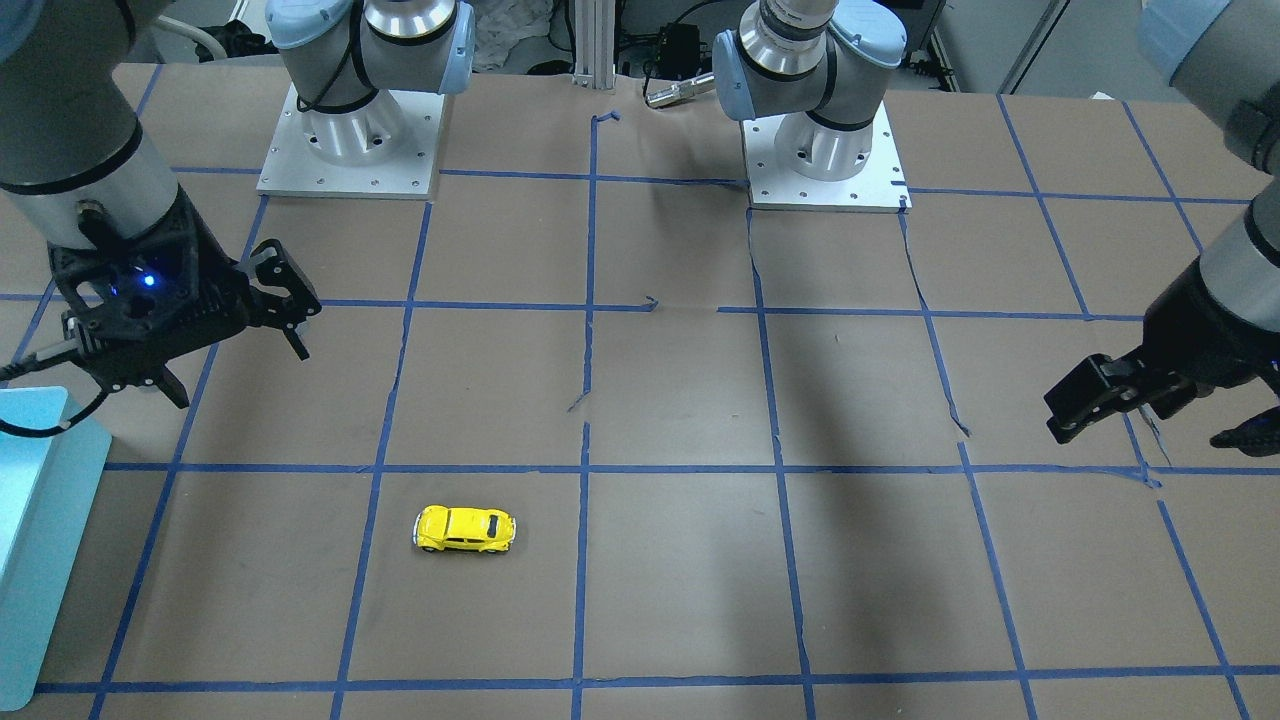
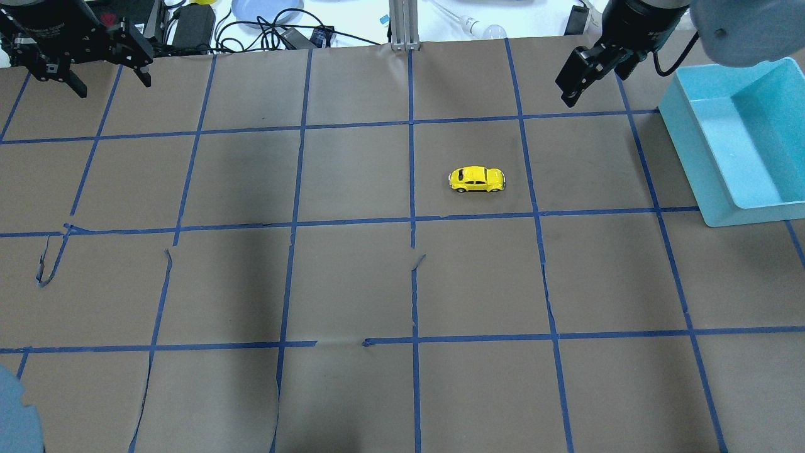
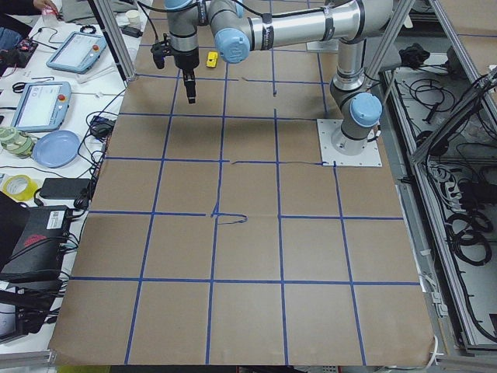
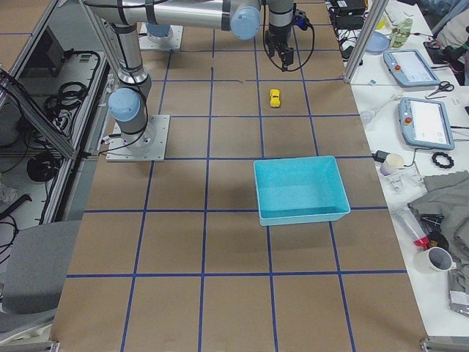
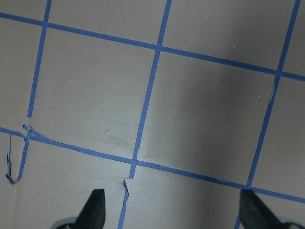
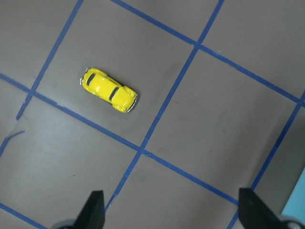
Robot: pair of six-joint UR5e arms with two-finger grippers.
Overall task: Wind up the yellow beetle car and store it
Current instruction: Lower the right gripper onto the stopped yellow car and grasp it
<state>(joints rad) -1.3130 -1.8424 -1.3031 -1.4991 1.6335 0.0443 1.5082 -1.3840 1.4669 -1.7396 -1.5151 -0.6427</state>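
Observation:
The yellow beetle car (image 2: 477,179) stands on its wheels on the brown paper table, alone in a taped square; it also shows in the front view (image 1: 465,528) and the right wrist view (image 6: 109,89). My right gripper (image 2: 573,85) hangs open and empty above the table, between the car and the bin, well apart from the car. In the right wrist view its fingertips (image 6: 93,210) are spread wide with the car ahead to the left. My left gripper (image 2: 112,82) is open and empty at the far left edge; its wrist view (image 5: 174,214) shows only bare paper.
A light-blue open bin (image 2: 755,212) sits at the table's right end, also at the left edge of the front view (image 1: 40,540). Blue tape lines grid the paper, with some torn strips. The two arm bases (image 1: 350,150) stand at the robot's side.

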